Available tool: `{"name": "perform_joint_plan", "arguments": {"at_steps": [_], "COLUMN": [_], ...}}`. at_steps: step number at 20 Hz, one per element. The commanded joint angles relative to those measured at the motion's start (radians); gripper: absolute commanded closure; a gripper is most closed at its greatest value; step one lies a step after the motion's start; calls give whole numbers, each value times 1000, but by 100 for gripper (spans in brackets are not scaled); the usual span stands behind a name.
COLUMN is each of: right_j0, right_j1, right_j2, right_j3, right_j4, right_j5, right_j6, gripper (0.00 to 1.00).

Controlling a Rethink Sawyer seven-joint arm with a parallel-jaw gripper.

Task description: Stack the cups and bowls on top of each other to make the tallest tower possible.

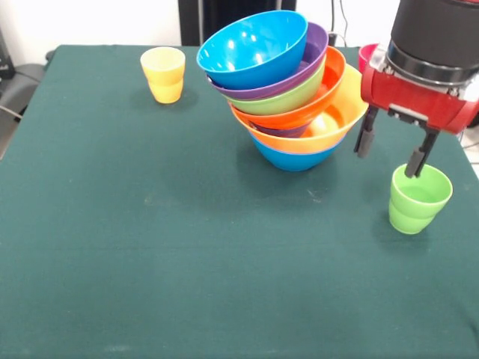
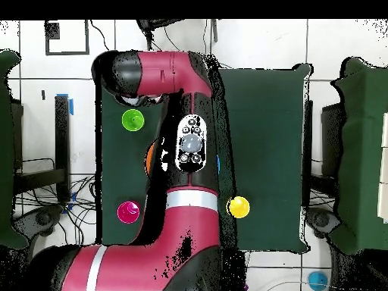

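A dark green table (image 1: 150,247) fills most of the front view. Right of centre near the top stands the tower (image 1: 288,90), a pile of nested bowls that leans toward the upper left. Its lowest piece is a blue bowl (image 1: 293,158), with a wide yellow-orange bowl (image 1: 346,120) set in it. Above come an orange-red bowl (image 1: 333,75), a lime green bowl (image 1: 288,99), a purple bowl (image 1: 316,43) and, on top, a tilted blue bowl (image 1: 254,46) with its opening facing the upper left.

The yellow cup (image 1: 164,73) stands upright in the upper left, well apart from the tower. The green cup (image 1: 418,197) stands upright at the right side, below and to the right of the tower. A red-pink cup (image 1: 367,54) shows only partly at the upper right, behind the tower and the arm.

The gripper (image 1: 391,152) comes down at the upper right under a red and black arm (image 1: 423,67). Its two dark fingers (image 1: 366,134) are spread apart and hold nothing; one hangs beside the tower's yellow-orange bowl, the other hangs in the air well above the rim of the green cup.

In the overhead view the arm covers the middle of the table, hiding most of the tower. The green cup (image 2: 133,120) lies upper left, the red-pink cup (image 2: 127,212) lower left, and the yellow cup (image 2: 239,207) right of the arm.
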State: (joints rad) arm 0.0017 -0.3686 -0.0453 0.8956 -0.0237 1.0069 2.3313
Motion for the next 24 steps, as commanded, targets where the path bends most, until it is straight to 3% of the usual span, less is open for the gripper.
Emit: {"name": "perform_joint_plan", "arguments": {"at_steps": [1,10,19,24], "right_j0": [-11,-24,9,20], "right_j1": [-30,19,-16,-49], "right_j2": [102,106,88,77], "right_j3": [149,120,133,111], "right_j4": [-22,-56,-39,-20], "right_j5": [27,-28,-37,20], "right_j6": [-147,-160,-74,-42], "gripper": [0,0,0,0]}}
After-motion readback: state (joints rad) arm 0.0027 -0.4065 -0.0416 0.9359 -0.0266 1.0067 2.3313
